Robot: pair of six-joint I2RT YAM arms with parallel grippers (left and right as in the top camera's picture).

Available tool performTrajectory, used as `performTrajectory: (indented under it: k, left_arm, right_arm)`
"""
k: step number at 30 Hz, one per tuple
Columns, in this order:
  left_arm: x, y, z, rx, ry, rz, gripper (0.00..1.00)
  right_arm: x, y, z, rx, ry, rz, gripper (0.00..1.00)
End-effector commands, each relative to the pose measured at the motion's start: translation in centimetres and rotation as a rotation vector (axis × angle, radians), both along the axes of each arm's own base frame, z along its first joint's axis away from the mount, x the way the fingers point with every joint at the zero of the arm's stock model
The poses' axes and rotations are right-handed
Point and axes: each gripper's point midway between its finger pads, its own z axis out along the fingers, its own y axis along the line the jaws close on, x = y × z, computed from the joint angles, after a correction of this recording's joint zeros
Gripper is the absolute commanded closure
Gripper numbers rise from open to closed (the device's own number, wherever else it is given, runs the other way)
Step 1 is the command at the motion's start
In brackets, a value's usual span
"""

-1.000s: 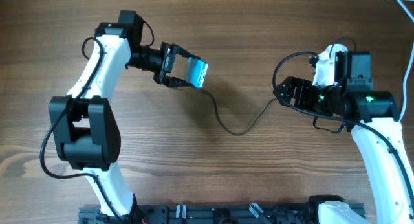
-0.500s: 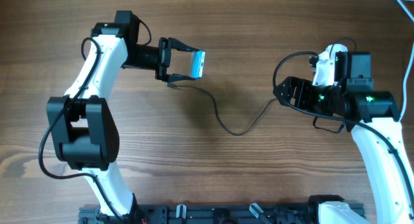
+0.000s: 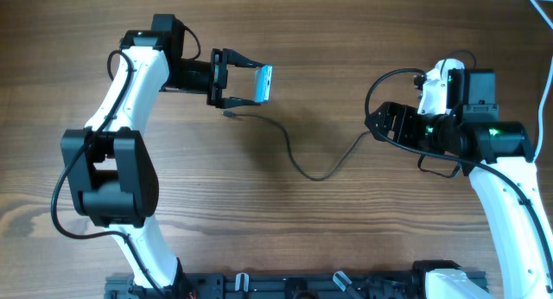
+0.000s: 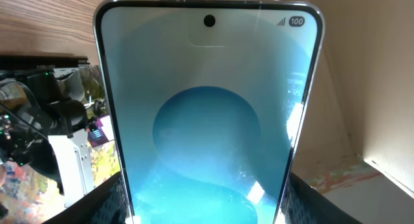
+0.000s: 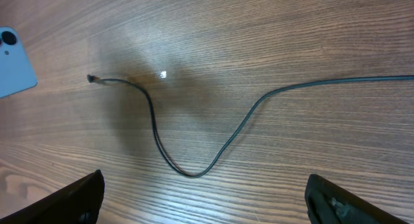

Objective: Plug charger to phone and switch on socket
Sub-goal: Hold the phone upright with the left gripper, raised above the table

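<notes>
Overhead: left pincer (image 3: 244,81) clamped on phone (image 3: 264,83), held off the counter (image 3: 328,238). The charger (image 3: 298,165) has its connector (image 3: 226,114) lying loose just robot-side of the phone, cable running away from the phone toward the right pincer (image 3: 384,126). Left wrist: phone screen fills view, gripped at both long edges. Right wrist: fingers apart, empty; connector sits near the phone's corner, well off, so the left arm is nearer but busy.

Robotics lab, wood-grain table (image 3: 346,230), left arm (image 3: 121,100), right arm (image 3: 505,195), black mounting rail (image 3: 294,286)
</notes>
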Motion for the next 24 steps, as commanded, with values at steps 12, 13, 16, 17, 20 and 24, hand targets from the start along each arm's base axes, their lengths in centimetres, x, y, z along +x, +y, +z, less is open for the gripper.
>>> performTrajectory:
  k: [12, 13, 16, 17, 20, 24]
  left_arm:
    - [0.05, -0.02, 2.67, -0.058, -0.046, 0.004, 0.96]
    - [0.05, -0.02, 2.67, -0.058, -0.046, 0.004, 0.96]
    - [0.05, -0.01, 2.63, -0.056, -0.047, 0.004, 0.96]
    - [0.06, 0.01, 2.51, -0.049, -0.047, 0.004, 0.96]
    - [0.07, 0.03, 2.42, -0.044, -0.047, 0.004, 0.96]
    - [0.05, 0.01, 2.42, -0.044, -0.047, 0.004, 0.96]
  right_arm:
    - [0.4, -0.13, 0.34, -0.008, -0.004, -0.016, 0.0]
    - [0.41, -0.13, 0.35, -0.008, -0.004, -0.016, 0.0]
    - [0.41, -0.13, 0.34, -0.008, -0.004, -0.016, 0.0]
    - [0.41, -0.13, 0.36, -0.008, -0.005, -0.016, 0.0]
    - [0.42, -0.13, 0.36, -0.008, -0.005, -0.016, 0.0]
    - [0.42, -0.13, 0.36, -0.008, -0.005, -0.016, 0.0]
